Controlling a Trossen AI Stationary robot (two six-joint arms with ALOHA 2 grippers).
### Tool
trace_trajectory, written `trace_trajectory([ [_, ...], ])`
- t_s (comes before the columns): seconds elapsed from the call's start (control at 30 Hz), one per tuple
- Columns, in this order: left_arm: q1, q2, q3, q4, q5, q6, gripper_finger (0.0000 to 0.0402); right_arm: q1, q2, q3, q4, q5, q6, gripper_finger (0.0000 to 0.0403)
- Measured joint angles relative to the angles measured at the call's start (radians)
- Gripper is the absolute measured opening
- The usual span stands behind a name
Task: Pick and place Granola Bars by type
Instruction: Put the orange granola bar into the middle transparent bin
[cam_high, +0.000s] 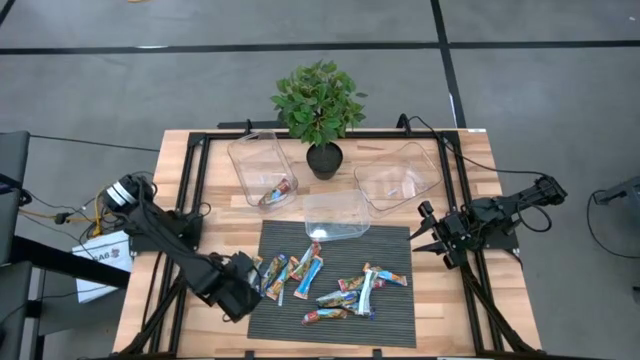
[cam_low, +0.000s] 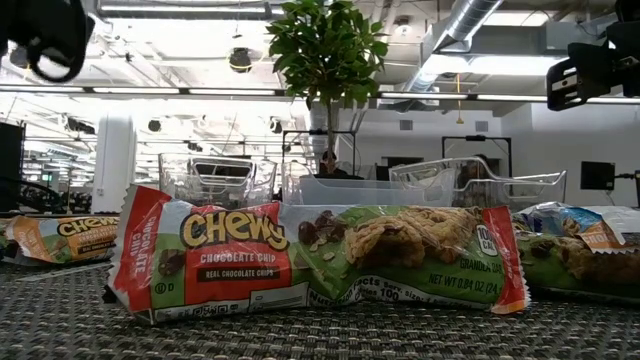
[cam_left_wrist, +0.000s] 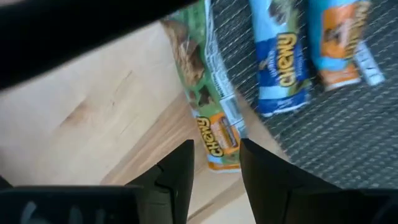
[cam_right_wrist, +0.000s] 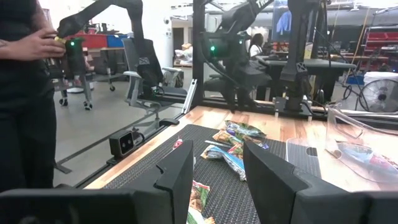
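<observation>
Left gripper (cam_left_wrist: 216, 180) hangs low over the left edge of the ribbed dark mat (cam_high: 390, 250), its two blunt black fingers (cam_left_wrist: 177, 174) set a narrow gap apart with nothing between them. Just ahead of the fingertips lies a green-and-orange granola bar (cam_left_wrist: 214, 115) in a glossy, crinkled wrapper, half on the pale wooden tabletop (cam_left_wrist: 81, 118) and half on the mat's edge. Beside it lie two blue-wrapped bars (cam_left_wrist: 283, 59), flat and oblong. More granola bars (cam_high: 345, 290) are scattered loosely across the mat, and one bar (cam_high: 280, 189) sits inside the left clear plastic bin (cam_high: 258, 160). Two other clear, thin-walled bins (cam_high: 400, 175) stand near a small leafy potted plant (cam_high: 320, 105) at the back. Right gripper (cam_high: 432, 236) waits above the table's right side beyond the mat, its fingers apart and holding nothing. A person (cam_right_wrist: 25, 93) stands beyond the table.
</observation>
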Motion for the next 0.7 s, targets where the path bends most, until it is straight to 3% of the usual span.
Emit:
trace_trajectory([
  [0.3,0.077,0.013,-0.02,0.009,0.002,0.03,0.0172,0.0,0.0,0.0,0.0,0.0,0.0,0.0134],
  [0.5,0.131,0.013,-0.103,0.144,0.043,0.075,0.0213,0.0,0.0,0.0,0.0,0.0,0.0,0.0133],
  [0.7,0.171,0.013,-0.151,0.217,0.044,0.13,0.0222,0.0,0.0,0.0,0.0,0.0,0.0,0.0133],
])
